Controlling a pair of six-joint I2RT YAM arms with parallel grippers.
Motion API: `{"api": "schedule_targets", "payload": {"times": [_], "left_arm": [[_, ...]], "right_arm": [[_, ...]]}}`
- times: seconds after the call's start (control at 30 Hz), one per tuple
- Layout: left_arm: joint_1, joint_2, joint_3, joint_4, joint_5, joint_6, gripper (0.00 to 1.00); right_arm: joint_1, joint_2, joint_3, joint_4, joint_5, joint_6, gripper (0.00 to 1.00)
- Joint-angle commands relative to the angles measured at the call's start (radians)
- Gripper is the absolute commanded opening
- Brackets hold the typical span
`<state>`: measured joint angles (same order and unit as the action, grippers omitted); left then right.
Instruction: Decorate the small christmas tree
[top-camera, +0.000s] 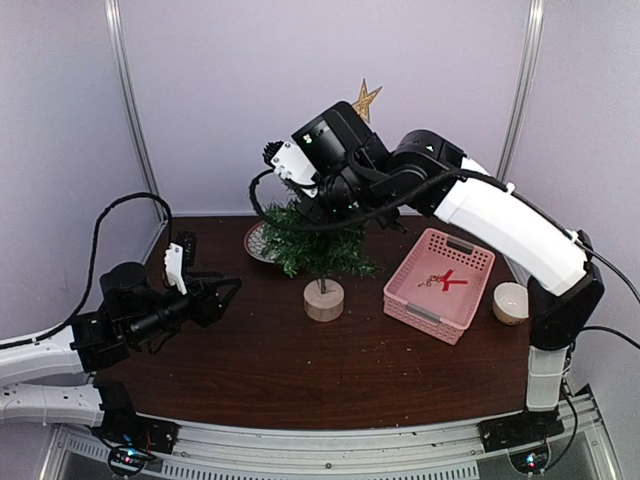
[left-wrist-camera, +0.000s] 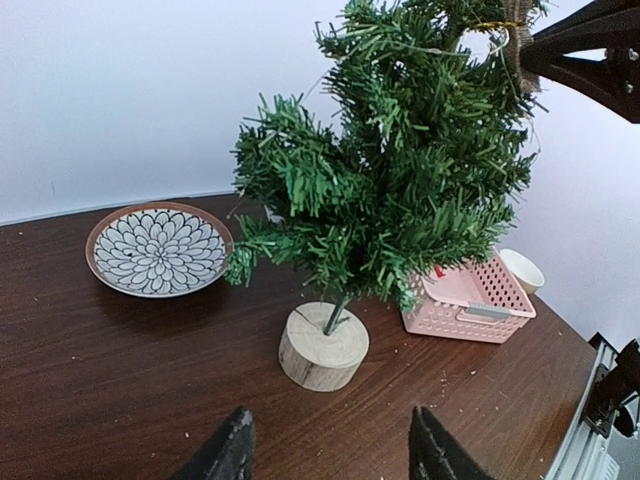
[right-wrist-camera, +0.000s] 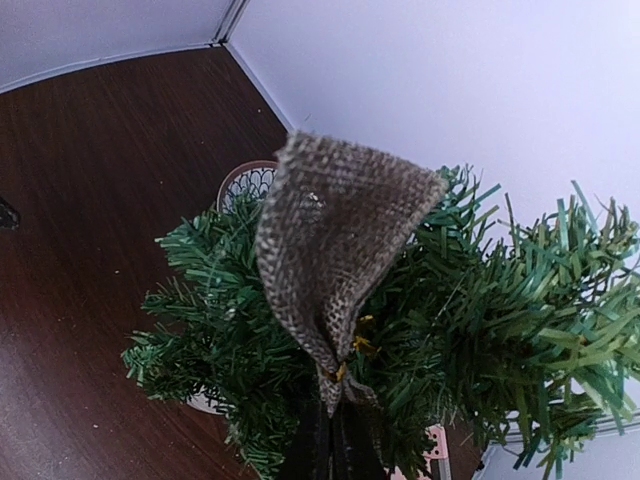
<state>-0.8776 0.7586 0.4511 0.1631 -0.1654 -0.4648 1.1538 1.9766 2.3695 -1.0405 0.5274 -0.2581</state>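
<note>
The small christmas tree (top-camera: 318, 248) stands mid-table on its round wooden stump (top-camera: 323, 300), with a gold star (top-camera: 365, 100) showing behind the right arm above it. My right gripper (right-wrist-camera: 340, 445) is beside the tree's upper branches, shut on the tied end of a burlap ornament (right-wrist-camera: 335, 250) bound with gold thread; green branches (right-wrist-camera: 500, 320) lie right under it. In the left wrist view the ornament (left-wrist-camera: 518, 30) hangs by the upper branches. My left gripper (left-wrist-camera: 330, 455) is open and empty, well above the table and off to the left of the stump (left-wrist-camera: 323, 347).
A patterned plate (top-camera: 258, 242) sits behind the tree on the left. To its right are a pink basket (top-camera: 440, 300) holding a small red item (top-camera: 447, 282) and a small white cup (top-camera: 511, 302). White walls close in the back and sides.
</note>
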Motion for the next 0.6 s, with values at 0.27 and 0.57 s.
{"api": "schedule_targets", "payload": {"times": [0.27,0.57], "left_arm": [[0.006,-0.031,-0.018,0.035,-0.024,0.022,0.53],[0.006,-0.031,-0.014,0.030,-0.029,0.026,0.53]], "right_arm": [[-0.056,0.062,0.028,-0.008,-0.054,0.043,0.09],[-0.052,0.036,0.032,-0.009,-0.058,0.053,0.30]]}}
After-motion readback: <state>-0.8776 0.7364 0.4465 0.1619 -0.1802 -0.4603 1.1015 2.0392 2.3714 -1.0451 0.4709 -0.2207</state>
